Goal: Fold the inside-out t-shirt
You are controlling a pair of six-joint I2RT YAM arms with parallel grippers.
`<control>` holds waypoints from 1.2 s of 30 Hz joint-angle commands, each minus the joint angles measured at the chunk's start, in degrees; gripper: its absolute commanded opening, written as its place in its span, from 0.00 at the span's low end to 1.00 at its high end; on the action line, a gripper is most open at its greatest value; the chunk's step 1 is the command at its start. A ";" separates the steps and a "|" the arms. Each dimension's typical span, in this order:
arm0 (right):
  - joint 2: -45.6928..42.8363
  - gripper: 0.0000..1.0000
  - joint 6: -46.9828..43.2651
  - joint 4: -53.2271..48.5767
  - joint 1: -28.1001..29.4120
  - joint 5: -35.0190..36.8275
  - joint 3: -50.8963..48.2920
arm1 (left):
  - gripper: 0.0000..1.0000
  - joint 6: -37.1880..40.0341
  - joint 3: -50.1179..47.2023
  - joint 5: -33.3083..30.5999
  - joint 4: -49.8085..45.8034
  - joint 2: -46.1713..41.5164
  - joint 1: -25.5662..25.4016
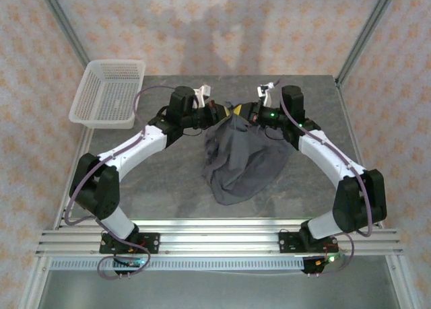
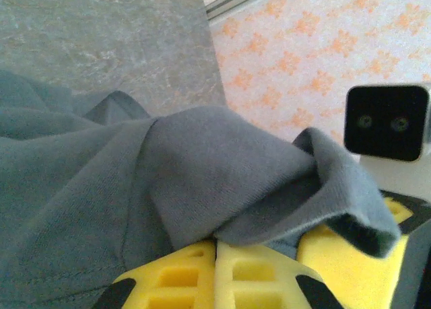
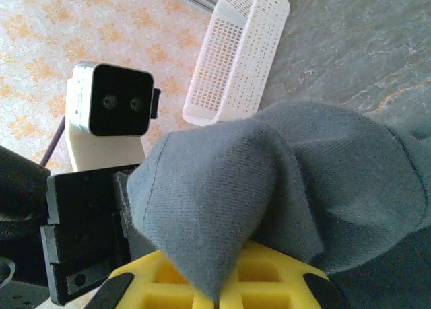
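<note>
At table (image 1: 168, 188) middle: left fingers (image 2: 182, 272), right fingers (image 3: 269, 272) clamped shut on t-shirt (image 1: 246, 161); cloth hides tips.

The t-shirt (image 2: 202, 167) draped over the left gripper (image 2: 215, 252) is soft, matt slate-grey knit cloth with a fine weave and a stitched hem. This gripper's fingers (image 2: 202, 258) are matt yellow moulded plastic with hollow cells and black outer sides. The right gripper (image 3: 217, 292) has fingers of the same yellow plastic. Beyond it, the basket (image 3: 236, 60) is white plastic mesh with a faint sheen. The table (image 3: 350, 46) is a matt grey surface, mottled like stone.
</note>
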 commanded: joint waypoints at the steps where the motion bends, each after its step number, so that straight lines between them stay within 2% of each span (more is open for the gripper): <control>1: -2.29 0.08 0.12 1.27 -1.40 0.70 1.81 | 0.00 4.99 -2.10 -3.47 -5.46 -1.06 0.71; 4: -2.71 0.12 2.06 2.69 -3.19 1.50 1.04 | 0.00 6.45 -4.24 -4.76 -7.04 -1.93 1.70; 6: -2.68 0.00 2.60 3.81 -3.92 1.08 0.44 | 0.00 5.71 -5.79 -4.11 -5.93 -2.40 2.49; 10: -1.88 0.00 4.37 5.90 -3.92 -0.73 0.03 | 0.00 5.97 -5.90 -2.86 -4.99 -2.86 3.26; 12: -1.76 0.00 4.74 5.85 -4.07 -1.08 0.36 | 0.00 9.12 -4.72 -3.45 -7.90 -2.87 3.36; 15: -2.21 0.00 4.98 5.69 -4.56 -1.58 1.30 | 0.00 18.69 -2.56 -10.73 -18.05 -2.60 3.59; 17: -2.01 0.00 4.74 5.02 -4.60 -2.20 2.13 | 0.28 22.18 -2.34 -9.02 -18.67 -2.84 4.85; 19: -1.49 0.00 5.11 4.57 -4.54 -3.32 2.84 | 0.44 24.91 -2.11 -8.38 -17.71 -5.21 4.80; 20: -1.27 0.00 5.04 4.14 -4.54 -3.51 3.07 | 0.49 27.58 -1.56 -9.31 -18.30 -7.04 4.35; 25: -0.52 0.00 5.48 4.31 -4.53 -2.99 2.83 | 0.53 42.15 3.32 -16.93 -23.62 -12.26 -0.85; 27: 0.09 0.00 6.43 5.07 -4.56 -3.26 3.11 | 0.54 44.26 6.50 -15.25 -24.97 -10.87 -2.34; 31: 0.74 0.00 7.28 4.82 -4.52 -3.39 3.77 | 0.53 42.12 10.85 -7.89 -21.98 -6.00 -2.96; 36: 0.06 0.00 7.05 4.21 -4.52 -3.30 3.64 | 0.53 43.29 14.43 -3.77 -20.84 -0.78 -3.36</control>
